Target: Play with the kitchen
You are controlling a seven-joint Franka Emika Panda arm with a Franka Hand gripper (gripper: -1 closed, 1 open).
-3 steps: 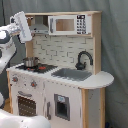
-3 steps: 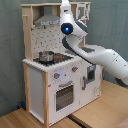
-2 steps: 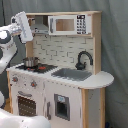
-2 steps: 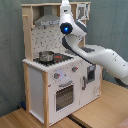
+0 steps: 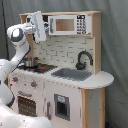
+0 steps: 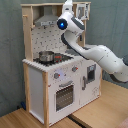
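The kitchen (image 5: 65, 75) fills the middle of both exterior views — gripper (image 5: 38, 26) hovers up by the hood, left of the microwave (image 5: 69, 25) — can't tell if it's open.

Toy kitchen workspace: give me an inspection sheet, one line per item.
Surface: wooden tabletop under the unit.
Job's things: toy kitchen, white and light wood; small pot on the stovetop; black faucet behind the grey sink; microwave up top; oven door closed.
Clutter: nothing seen.
Grippers: gripper raised at upper-shelf height, next to the microwave; fingers cannot be judged.
Cables: nothing seen.
Surroundings: grey curtain behind the kitchen.
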